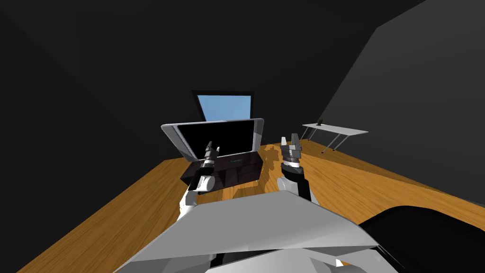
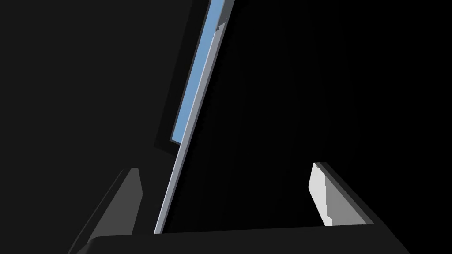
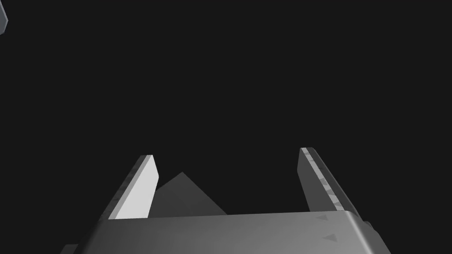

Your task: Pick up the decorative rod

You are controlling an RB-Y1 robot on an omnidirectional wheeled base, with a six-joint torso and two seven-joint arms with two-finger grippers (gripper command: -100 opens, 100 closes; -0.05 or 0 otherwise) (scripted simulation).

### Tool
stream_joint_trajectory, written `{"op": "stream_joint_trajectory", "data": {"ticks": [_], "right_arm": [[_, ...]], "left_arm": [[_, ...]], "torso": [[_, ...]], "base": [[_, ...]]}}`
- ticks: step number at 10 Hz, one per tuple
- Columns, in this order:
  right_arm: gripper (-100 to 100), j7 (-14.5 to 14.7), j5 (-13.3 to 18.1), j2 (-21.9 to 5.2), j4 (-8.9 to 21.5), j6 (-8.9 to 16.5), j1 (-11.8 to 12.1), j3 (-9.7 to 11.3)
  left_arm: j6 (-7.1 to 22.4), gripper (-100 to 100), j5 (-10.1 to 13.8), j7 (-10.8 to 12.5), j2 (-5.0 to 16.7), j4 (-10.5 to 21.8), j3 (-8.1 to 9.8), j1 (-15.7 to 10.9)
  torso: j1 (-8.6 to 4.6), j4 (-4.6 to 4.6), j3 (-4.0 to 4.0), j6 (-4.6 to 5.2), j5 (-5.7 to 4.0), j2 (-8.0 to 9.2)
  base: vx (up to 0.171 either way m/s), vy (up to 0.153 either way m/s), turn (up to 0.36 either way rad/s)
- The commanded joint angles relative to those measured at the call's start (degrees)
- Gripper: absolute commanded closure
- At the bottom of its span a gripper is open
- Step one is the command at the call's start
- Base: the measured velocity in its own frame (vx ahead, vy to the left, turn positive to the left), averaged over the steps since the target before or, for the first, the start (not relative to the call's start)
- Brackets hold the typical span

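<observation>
Indoors, on a wooden floor (image 1: 94, 222) between dark walls, the robot is facing a television (image 1: 218, 135) that is standing on a low dark cabinet (image 1: 237, 171), with a window (image 1: 225, 107) of blue sky showing behind the set. The left gripper (image 1: 213, 146) is hovering over the cabinet, in front of the black screen. Its fingers (image 2: 324, 196) are standing wide apart and are gripping nothing, and the television's grey edge is running up between them in the left wrist view. The right gripper (image 1: 289, 139) is pointing up beside the cabinet's right end, above the floor. Its fingers (image 3: 141, 189) are likewise spread fully and are closing on nothing, with a flat dark surface lying beyond them. Off to the robot's right, a white table (image 1: 348, 130) is standing on slanted legs against the wall. A small dark shape is sitting at the table's end nearer the television, well apart from both grippers. It is too small to confirm as the decorative rod (image 1: 320, 122).
</observation>
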Motion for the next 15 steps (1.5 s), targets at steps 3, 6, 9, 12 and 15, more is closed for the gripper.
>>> {"op": "stream_joint_trajectory", "data": {"ticks": [3, 6, 9, 12, 15], "right_arm": [[0, 0.0, 0.0, 0.0, 0.0, 0.0, 0.0, 0.0], [0, 0.0, 0.0, 0.0, 0.0, 0.0, 0.0, 0.0], [0, 0.0, 0.0, 0.0, 0.0, 0.0, 0.0, 0.0], [0, 0.0, 0.0, 0.0, 0.0, 0.0, 0.0, 0.0], [0, 0.0, 0.0, 0.0, 0.0, 0.0, 0.0, 0.0]], "left_arm": [[4.8, -100, 5.1, 2.7, 0.6, 5.7, -0.71, -4.9], [7.2, -100, 7.5, 3.9, 0.8, 10.9, -0.86, -7.2], [9.6, -100, 9.8, 5.1, 1.0, 14.5, -0.95, -9.5], [14.4, -100, 14.3, 7.3, 1.5, 19.6, -0.88, -13.9], [16.8, -100, 16.5, 8.4, 1.8, 24.2, -0.73, -16.1]], "torso": [[0.03, 0.0, 0.01, 0.0, 0.01, 0.01], [0.06, 0.0, 0.0, 0.04, 0.01, -0.01], [0.07, 0.0, 0.0, -0.02, 0.02, 0.0], [0.0, 0.01, 0.02, -0.02, 0.0, 0.04], [0.01, 0.0, 0.01, -0.04, 0.01, 0.02]], "base": [[0.008, 0.055, -0.165], [0.01, 0.06, -0.156], [0.008, 0.055, -0.118], [0.002, 0.058, -0.216], [0.003, 0.062, -0.159]]}}
